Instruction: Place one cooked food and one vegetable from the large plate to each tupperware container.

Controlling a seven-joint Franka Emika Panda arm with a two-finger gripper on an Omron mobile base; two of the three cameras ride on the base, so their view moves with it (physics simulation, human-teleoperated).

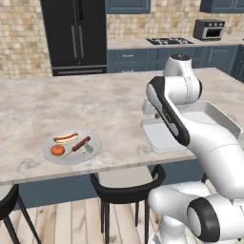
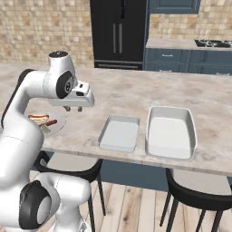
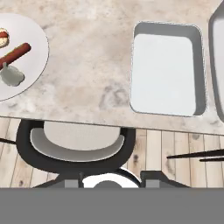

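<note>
The large plate (image 1: 93, 139) lies near the counter's front edge, on the left. On it are a hot dog (image 1: 66, 138) in a bun, a tomato (image 1: 57, 150), a sausage on a stick (image 1: 81, 143) and a pale lumpy piece (image 1: 88, 148). The small shallow container (image 2: 119, 132) and the larger, deeper one (image 2: 171, 131) sit side by side to the right, both empty. My gripper (image 2: 74, 108) hangs open above the bare counter between plate and small container, holding nothing. The hand view shows the plate's edge (image 3: 33, 33), sausage (image 3: 15, 53), pale piece (image 3: 12, 75) and small container (image 3: 166, 68).
Black stools (image 1: 126, 188) stand under the counter's front edge, one straight below the hand (image 3: 76, 144). Behind the counter are a black fridge (image 1: 76, 35), blue cabinets, a stove and a toaster oven (image 1: 208, 29). My own arm hides part of the small container in the left base view.
</note>
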